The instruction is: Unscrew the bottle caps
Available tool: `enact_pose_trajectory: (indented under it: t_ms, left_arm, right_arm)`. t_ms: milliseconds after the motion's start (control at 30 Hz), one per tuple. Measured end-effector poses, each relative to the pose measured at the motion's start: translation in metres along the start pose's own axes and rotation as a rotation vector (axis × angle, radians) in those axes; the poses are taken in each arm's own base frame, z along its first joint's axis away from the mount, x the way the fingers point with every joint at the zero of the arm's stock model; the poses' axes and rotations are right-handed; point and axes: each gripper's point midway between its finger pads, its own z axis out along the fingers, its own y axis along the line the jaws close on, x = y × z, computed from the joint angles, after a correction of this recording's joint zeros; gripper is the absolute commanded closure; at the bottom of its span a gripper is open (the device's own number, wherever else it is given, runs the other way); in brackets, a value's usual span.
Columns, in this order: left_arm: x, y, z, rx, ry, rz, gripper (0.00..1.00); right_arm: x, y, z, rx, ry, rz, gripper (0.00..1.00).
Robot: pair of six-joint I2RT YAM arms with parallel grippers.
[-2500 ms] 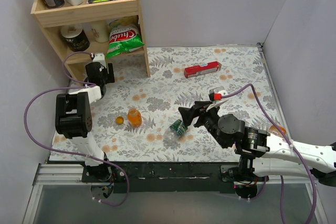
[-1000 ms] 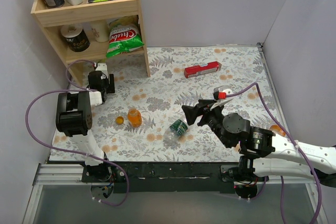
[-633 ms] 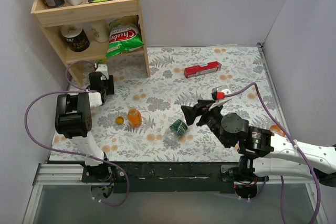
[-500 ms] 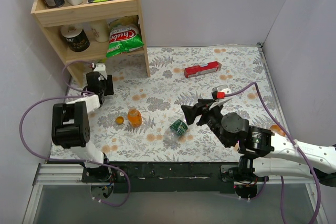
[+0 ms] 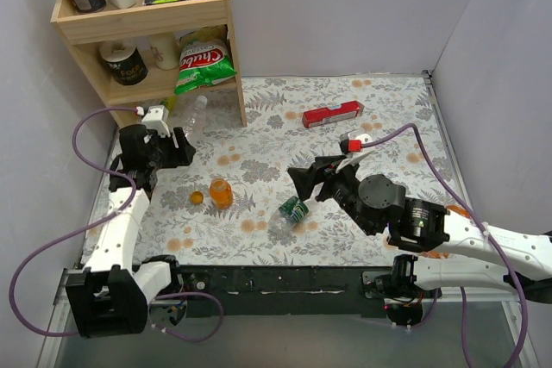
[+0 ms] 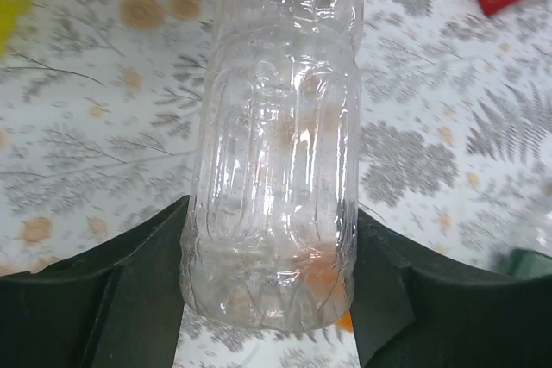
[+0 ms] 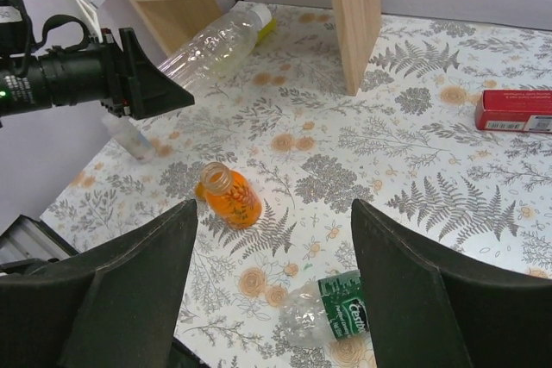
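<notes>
My left gripper (image 5: 175, 147) is shut on the base of the clear plain bottle (image 5: 193, 115), which is tilted with its neck towards the shelf. The wrist view shows the bottle (image 6: 276, 127) between both fingers. Its pale cap (image 7: 259, 14) is on. The short orange bottle (image 5: 221, 193) stands open on the mat, its orange cap (image 5: 197, 198) beside it. The clear green-labelled bottle (image 5: 291, 210) lies on its side, its cap end hidden. My right gripper (image 5: 299, 184) is open and empty, above and right of it. An orange object (image 5: 454, 211) shows behind the right arm.
A wooden shelf (image 5: 147, 19) with cans, boxes and a green chips bag (image 5: 204, 62) stands at the back left. A red rectangular box (image 5: 332, 115) lies at the back centre. A small pale object (image 7: 129, 137) stands on the mat under the left gripper.
The left arm has unfolded, its base link swinging down to the near edge, and its gripper now holds the clear bottle by the shelf. The right gripper has risen slightly.
</notes>
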Motion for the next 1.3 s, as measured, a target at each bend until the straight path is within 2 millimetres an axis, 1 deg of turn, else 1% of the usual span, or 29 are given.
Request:
enact_pose_trajectory:
  t_ms: [100,167,233,300,367,433,500,533,600,700,733,800,967,1100,1200,1300]
  left_arm:
    - [0.012,-0.024,-0.015,0.068,0.048,-0.012,0.64]
    - [0.024,-0.044,-0.023,0.121,0.103,0.002,0.64]
    - [0.033,-0.062,-0.031,0.168,0.151,0.013,0.64]
    - [0.037,-0.079,-0.040,0.217,0.180,0.024,0.64]
    - [0.035,-0.095,-0.052,0.267,0.176,0.030,0.64]
    - [0.029,-0.113,-0.064,0.332,0.154,0.037,0.64]
    - [0.025,-0.131,-0.076,0.411,0.131,0.043,0.64]
    - [0.024,-0.142,-0.084,0.462,0.122,0.043,0.64]
    - [0.021,-0.163,-0.098,0.568,0.101,0.041,0.64]
    - [0.023,-0.189,-0.117,0.718,0.087,0.021,0.64]
    - [0.025,-0.194,-0.122,0.756,0.087,0.012,0.64]
    - [0.029,-0.202,-0.129,0.814,0.100,-0.006,0.64]
    - [0.032,-0.216,-0.137,0.895,0.129,-0.023,0.65]
    - [0.031,-0.221,-0.141,0.926,0.130,-0.020,0.65]
    - [0.030,-0.223,-0.142,0.938,0.124,-0.019,0.66]
    - [0.028,-0.225,-0.143,0.947,0.119,-0.018,0.66]
  right_arm:
    - [0.005,0.003,0.004,0.008,0.021,0.006,0.22]
    - [0.007,0.007,0.008,0.017,0.043,0.002,0.21]
    - [0.007,0.012,0.012,0.025,0.070,0.009,0.22]
    - [0.004,0.017,0.016,0.018,0.098,0.037,0.25]
    - [-0.006,0.016,0.027,-0.006,0.130,0.100,0.26]
    - [-0.019,-0.005,0.044,0.002,0.139,0.189,0.25]
    - [-0.027,-0.034,0.056,0.027,0.138,0.273,0.23]
    - [-0.031,-0.045,0.059,0.031,0.138,0.314,0.23]
    - [-0.038,-0.058,0.061,0.011,0.140,0.392,0.23]
    - [-0.049,-0.064,0.063,-0.074,0.141,0.501,0.24]
    - [-0.052,-0.067,0.064,-0.104,0.141,0.533,0.24]
    - [-0.050,-0.067,0.064,-0.154,0.160,0.586,0.26]
    - [-0.038,-0.054,0.068,-0.258,0.252,0.650,0.27]
    - [-0.030,-0.047,0.064,-0.299,0.303,0.671,0.29]
    - [-0.023,-0.046,0.062,-0.309,0.326,0.677,0.31]
    - [-0.012,-0.047,0.059,-0.304,0.354,0.689,0.31]
